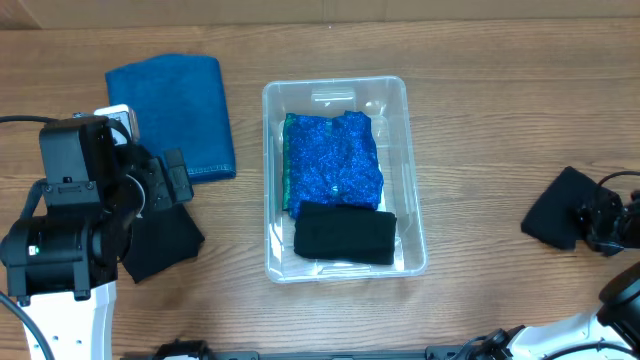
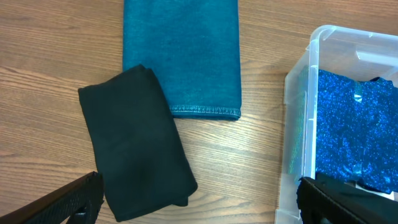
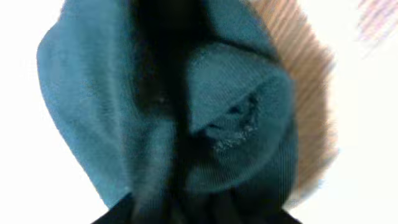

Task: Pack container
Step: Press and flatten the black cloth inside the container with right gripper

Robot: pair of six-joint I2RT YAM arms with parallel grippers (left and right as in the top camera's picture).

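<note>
The clear plastic container [image 1: 414, 150] stands mid-table. Inside lie a sparkly blue cloth [image 1: 333, 160] and a folded black cloth [image 1: 345, 236] at its near end. My left gripper [image 1: 172, 188] is open and empty, hovering above a folded black cloth [image 2: 134, 146] that lies on the wood left of the container wall [image 2: 297, 118]. A folded blue towel [image 2: 180, 56] lies just beyond that cloth. My right gripper [image 1: 592, 215] is at the far right, closing on a bunched dark cloth [image 1: 556, 208]. That cloth fills the right wrist view [image 3: 186, 112].
The wooden table [image 1: 480, 90] runs across the whole view. The left arm's base [image 1: 60, 250] stands at the near left. The right arm [image 1: 620, 290] reaches in from the near right corner.
</note>
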